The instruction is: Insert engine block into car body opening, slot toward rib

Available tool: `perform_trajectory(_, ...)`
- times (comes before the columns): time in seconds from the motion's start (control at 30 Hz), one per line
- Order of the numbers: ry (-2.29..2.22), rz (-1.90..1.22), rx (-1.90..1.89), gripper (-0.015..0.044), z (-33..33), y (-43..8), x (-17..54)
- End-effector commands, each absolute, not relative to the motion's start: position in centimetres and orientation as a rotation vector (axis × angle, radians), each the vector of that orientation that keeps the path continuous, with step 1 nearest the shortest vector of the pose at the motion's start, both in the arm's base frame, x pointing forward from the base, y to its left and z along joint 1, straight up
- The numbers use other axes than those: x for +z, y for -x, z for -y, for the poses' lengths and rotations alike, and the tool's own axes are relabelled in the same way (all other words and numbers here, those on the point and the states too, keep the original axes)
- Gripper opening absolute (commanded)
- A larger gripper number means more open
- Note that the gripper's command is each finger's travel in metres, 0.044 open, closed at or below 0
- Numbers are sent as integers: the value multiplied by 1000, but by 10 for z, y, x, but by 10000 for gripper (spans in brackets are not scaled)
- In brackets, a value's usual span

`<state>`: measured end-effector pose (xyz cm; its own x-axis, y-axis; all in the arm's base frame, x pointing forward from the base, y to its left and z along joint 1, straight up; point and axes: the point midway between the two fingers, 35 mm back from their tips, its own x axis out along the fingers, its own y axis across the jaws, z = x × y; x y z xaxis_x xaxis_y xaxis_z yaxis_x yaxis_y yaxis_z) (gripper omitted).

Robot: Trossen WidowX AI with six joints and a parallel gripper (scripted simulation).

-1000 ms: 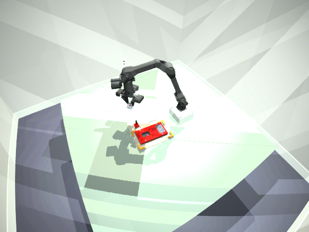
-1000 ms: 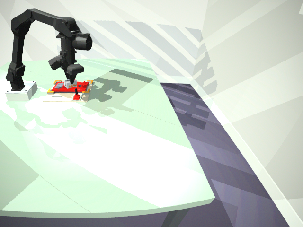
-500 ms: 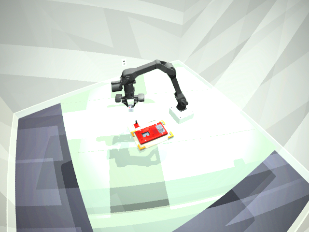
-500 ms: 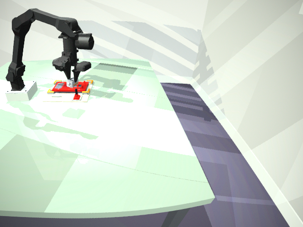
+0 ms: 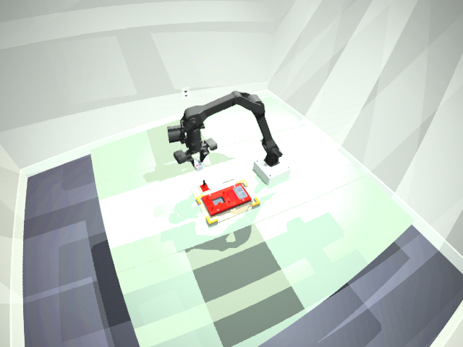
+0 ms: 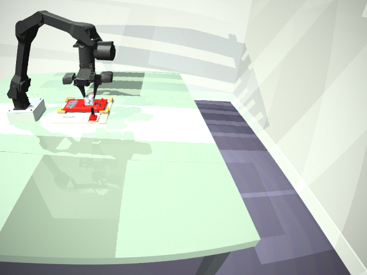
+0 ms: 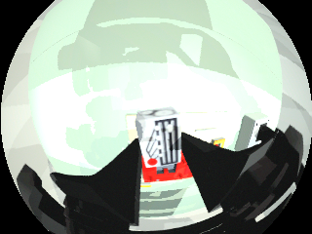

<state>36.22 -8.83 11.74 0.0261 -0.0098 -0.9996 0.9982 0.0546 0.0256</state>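
The engine block [image 5: 197, 165] [image 6: 89, 99] [image 7: 159, 132] is a small light-grey block with a dark-striped face and a red spot in the wrist view. My gripper [image 5: 199, 162] [image 6: 89, 96] [image 7: 159, 139] is shut on it and holds it in the air, with the fingers pointing down. The red car body [image 5: 232, 202] [image 6: 78, 107] [image 7: 181, 174] lies flat below. Its opening [image 5: 218, 201] shows as a grey recess toward one end. In the wrist view the block hides part of the car body. Which side of the block bears the slot, and the rib, cannot be told.
Yellow corner pieces [image 5: 211, 220] [image 6: 109, 98] [image 7: 218, 142] surround the car body. A red piece with an upright black stick [image 5: 204, 187] [image 6: 92, 117] stands beside it on a cream plate [image 6: 67, 120]. The white robot base [image 5: 271, 174] [image 6: 26, 113] is near the car body's other end.
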Motion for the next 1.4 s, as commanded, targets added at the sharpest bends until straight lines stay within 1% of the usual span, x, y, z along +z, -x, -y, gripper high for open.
perform_trajectory(0.0,-1054,-1275,-1030,0,81,-362,117)
perform_trajectory(0.67,-515,-1477,-506,0,57,-364,107)
perform_trajectory(1.37,63,-1539,56,0,31,-364,96)
